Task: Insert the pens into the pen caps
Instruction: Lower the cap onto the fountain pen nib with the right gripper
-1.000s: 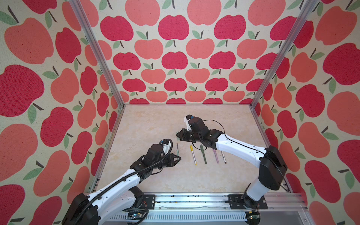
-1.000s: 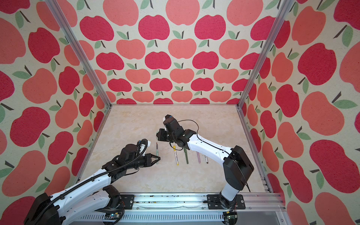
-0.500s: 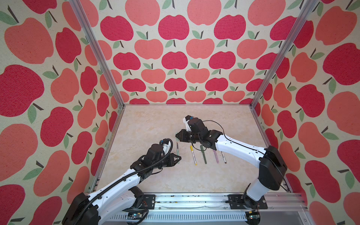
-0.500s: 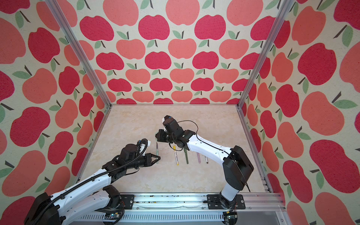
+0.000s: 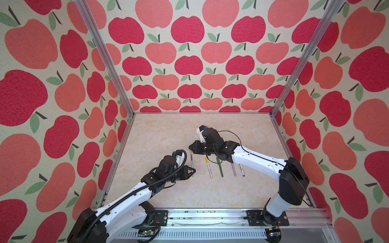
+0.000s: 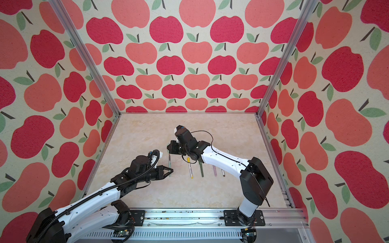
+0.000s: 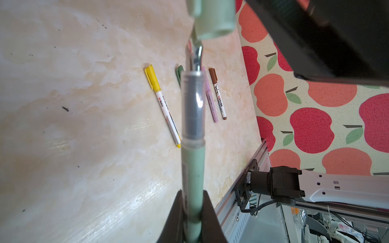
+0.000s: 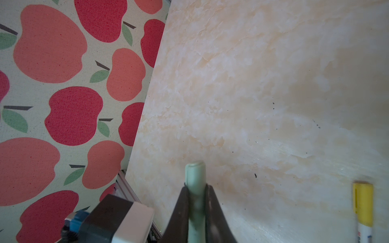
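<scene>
My left gripper (image 7: 192,212) is shut on the barrel of the pale green pen (image 7: 192,168), also seen in both top views (image 5: 192,164) (image 6: 169,165). Its dark tip points at my right gripper (image 5: 190,147). That gripper (image 8: 195,189) is shut on the pale green pen cap (image 8: 195,176). In the left wrist view the cap's open mouth (image 7: 212,19) hangs just beyond the pen's tip, slightly off to one side. Both grippers are above the middle of the floor, the left gripper (image 5: 193,170) nearer the front.
Capped pens lie in a row on the marble floor right of the grippers: yellow (image 5: 208,167), dark green (image 5: 220,168), pink (image 5: 233,171) and brown (image 5: 242,170). My right forearm (image 5: 252,160) crosses over their far ends. Apple-patterned walls enclose three sides; a metal rail (image 5: 210,218) runs along the front.
My right gripper with the cap has edged slightly left, closer in line with the pen. The left gripper and the pen have held still.
</scene>
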